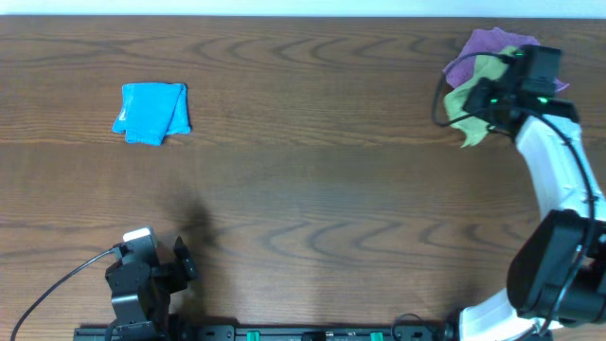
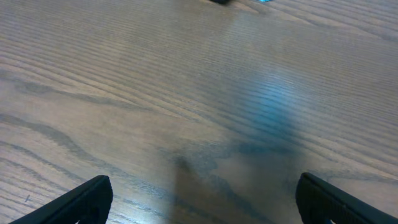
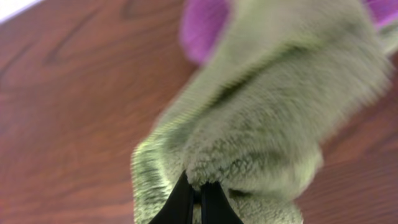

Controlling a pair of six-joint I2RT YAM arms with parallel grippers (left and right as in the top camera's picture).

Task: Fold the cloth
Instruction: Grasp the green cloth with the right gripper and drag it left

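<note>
1. Lime-green fleecy cloth bunched in a crumpled heap right at the tips of the right claw, lying partly over a rumpled purple fabric cloth just beyond that claw.
2. Right claw pressed almost together, pinching a thick ridge of green fleece between its two black fingers. From the wrist view, green pile filling nearly everything ahead of the tips, with purple showing behind it.
3. Left claw spread wide and gripping nothing, aimed at bare dark wood-grain table. Well apart from the green cloth, clear across the tabletop from it.
4. Bright blue folded square cloth ahead of the left claw and well apart from it, already neat. Not the piece being worked.
5. Progress, as a judgement: very early. No fold made, nothing laid flat, no edges or corners lined up. White tag not to be made out.
6. Left to do, as a judgement:
   - pulling the green cloth clear of the purple one
   - carrying it to open wood between the two claws
   - spreading it flat, probably with the left claw helping
   - bringing one edge over to the opposite edge and smoothing it down
7. Likely snag: purple cloth dragged along with the green, given the overlap at the right claw's tips.
</note>
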